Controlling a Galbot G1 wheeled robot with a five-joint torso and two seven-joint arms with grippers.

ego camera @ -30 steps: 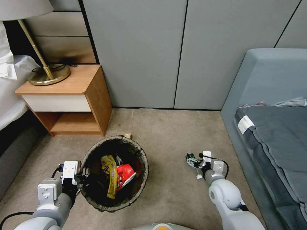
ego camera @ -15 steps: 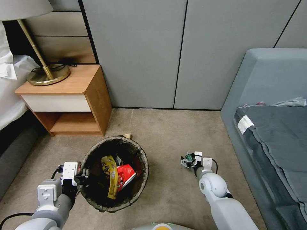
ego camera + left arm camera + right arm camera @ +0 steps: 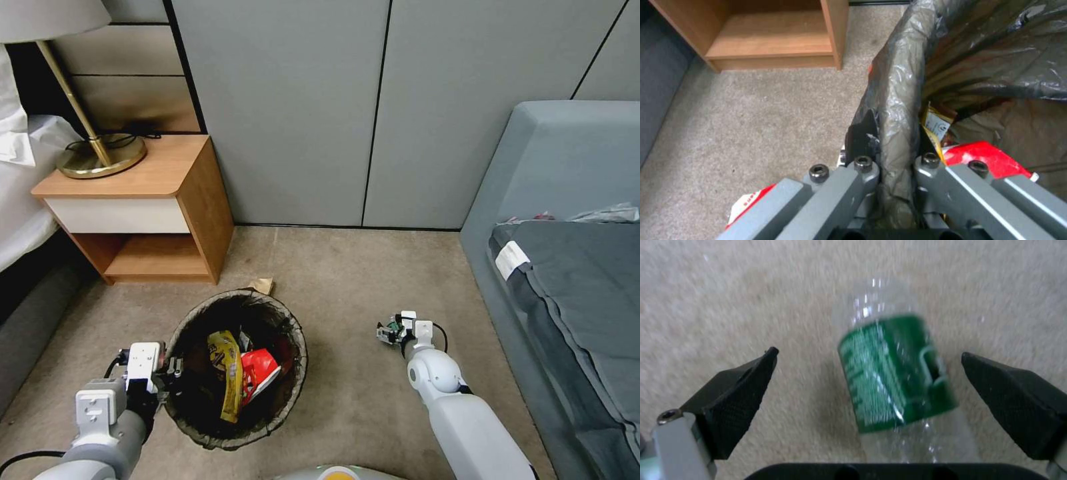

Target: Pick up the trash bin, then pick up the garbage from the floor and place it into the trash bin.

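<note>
Left gripper pinches the bin rim while the right gripper straddles a bottle on the carpet

The left gripper (image 3: 896, 166) has its fingers pressed onto the bag-covered rim of the trash bin (image 3: 293, 333), one finger outside the wall and one inside; the bin sits on the carpet (image 3: 347, 267) in front of the nightstand (image 3: 140, 200), holding a yellow wrapper (image 3: 227, 373) and a red carton (image 3: 257, 370). A scrap of brown paper (image 3: 265, 285) lies on the carpet just behind the bin. To the bin's right, near the sofa (image 3: 567, 267), the right gripper (image 3: 869, 380) is low over the floor with its fingers spread wide on either side of a clear bottle (image 3: 898, 376) with a green label; neither finger pad touches the bottle, which lies between them
</note>
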